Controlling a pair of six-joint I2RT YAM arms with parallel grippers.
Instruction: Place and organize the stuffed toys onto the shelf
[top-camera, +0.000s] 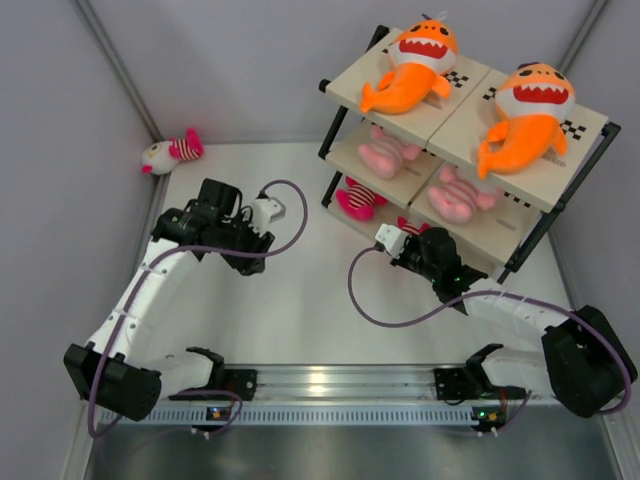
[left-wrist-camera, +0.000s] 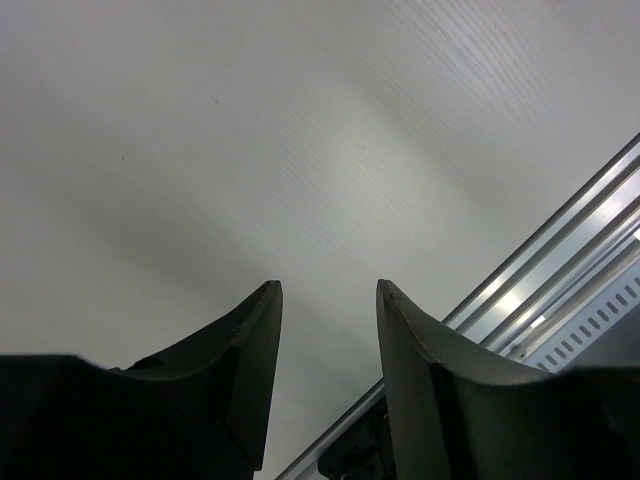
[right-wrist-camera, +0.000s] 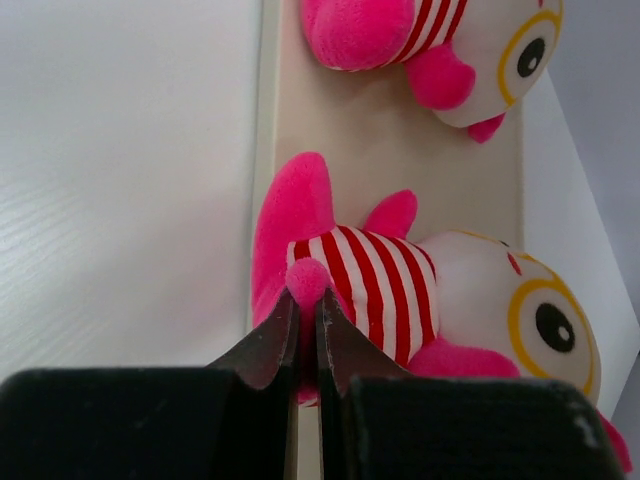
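My right gripper (right-wrist-camera: 307, 300) is almost fully closed. Its two fingers pinch a small pink fin of a striped doll (right-wrist-camera: 400, 290), with only a thin gap between the tips. This doll lies on its side on the lowest board (right-wrist-camera: 400, 150) of the shelf (top-camera: 465, 105), and its pink tail reaches over the board's edge. A second striped doll (right-wrist-camera: 440, 40) lies just beyond it on the same board.

My left gripper (left-wrist-camera: 328, 290) is parted, with nothing between its fingers. It hangs over the bare white table (left-wrist-camera: 250, 130), near the aluminium rail (left-wrist-camera: 560, 250).

Two orange sharks (top-camera: 415, 60) lie on the top boards, one on each. Two pale pink dolls (top-camera: 388, 152) lie on the middle tier. A third striped doll (top-camera: 170, 152) lies on the table in the far left corner, well apart from the shelf.
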